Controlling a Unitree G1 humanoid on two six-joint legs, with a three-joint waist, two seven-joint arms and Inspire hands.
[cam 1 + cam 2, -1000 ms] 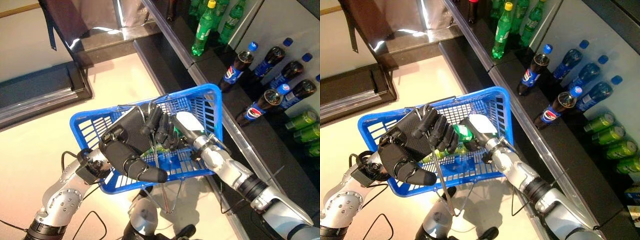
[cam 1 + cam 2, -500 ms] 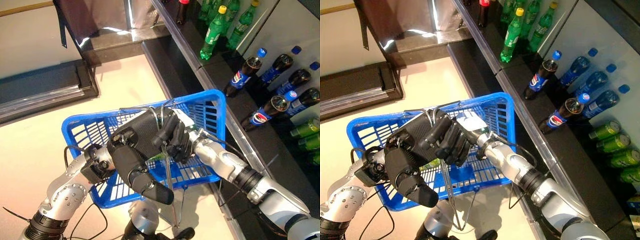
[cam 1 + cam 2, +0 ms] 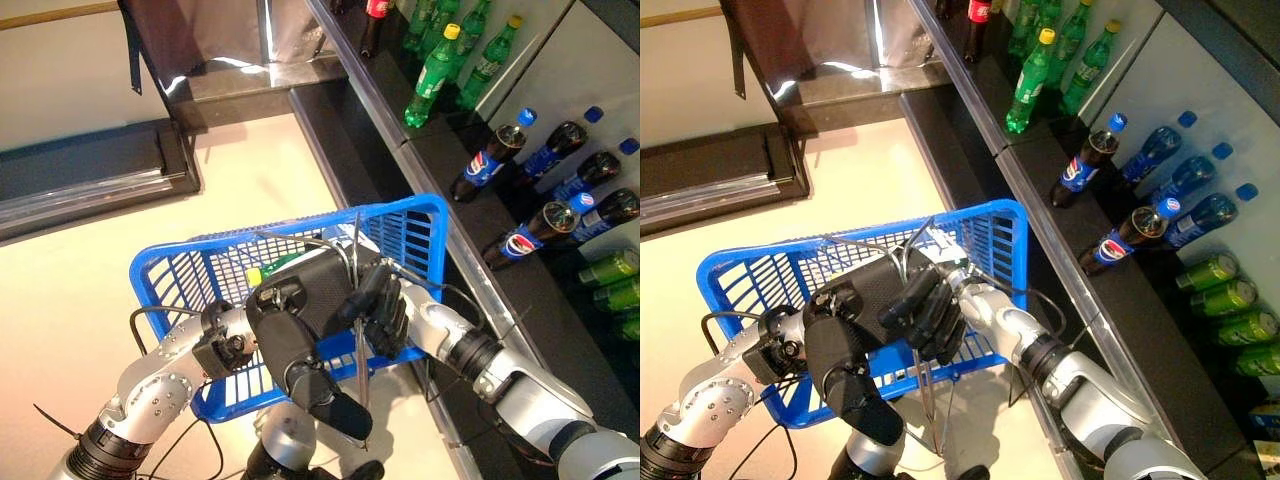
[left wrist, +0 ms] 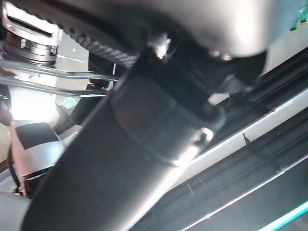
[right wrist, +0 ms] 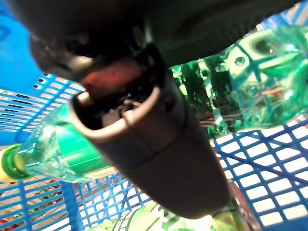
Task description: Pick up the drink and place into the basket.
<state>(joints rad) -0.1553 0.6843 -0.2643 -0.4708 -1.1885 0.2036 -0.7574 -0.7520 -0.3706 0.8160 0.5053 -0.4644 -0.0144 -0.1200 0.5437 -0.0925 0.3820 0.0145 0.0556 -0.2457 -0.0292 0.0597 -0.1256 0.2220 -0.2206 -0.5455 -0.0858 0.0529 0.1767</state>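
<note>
A blue plastic basket (image 3: pixel 170 262) hangs in front of me by its wire handles (image 3: pixel 356 235). My left hand (image 3: pixel 300 315) is curled round those handles and covers the basket's middle. A green drink bottle (image 3: pixel 284 264) with a yellow cap (image 3: pixel 254 276) lies low inside the basket. My right arm reaches in over the basket's right rim, and its hand is hidden behind the left hand in the eye views. In the right wrist view the right hand (image 5: pixel 159 144) has its thumb laid across the green bottle (image 5: pixel 269 82), with the basket's mesh (image 5: pixel 269 178) just beyond.
On my right runs a dark shelf unit with green bottles (image 3: pixel 435 65), cola bottles (image 3: pixel 488 160) and green cans (image 3: pixel 608 266). Its front edge (image 3: pixel 470 270) passes close to the basket's right side. A dark low platform (image 3: pixel 90 175) lies at the far left on the beige floor.
The right hand has shifted in the basket with the bottle and slipped behind the left hand. The bottle's yellow cap now shows at the basket's back. The camera has shifted too.
</note>
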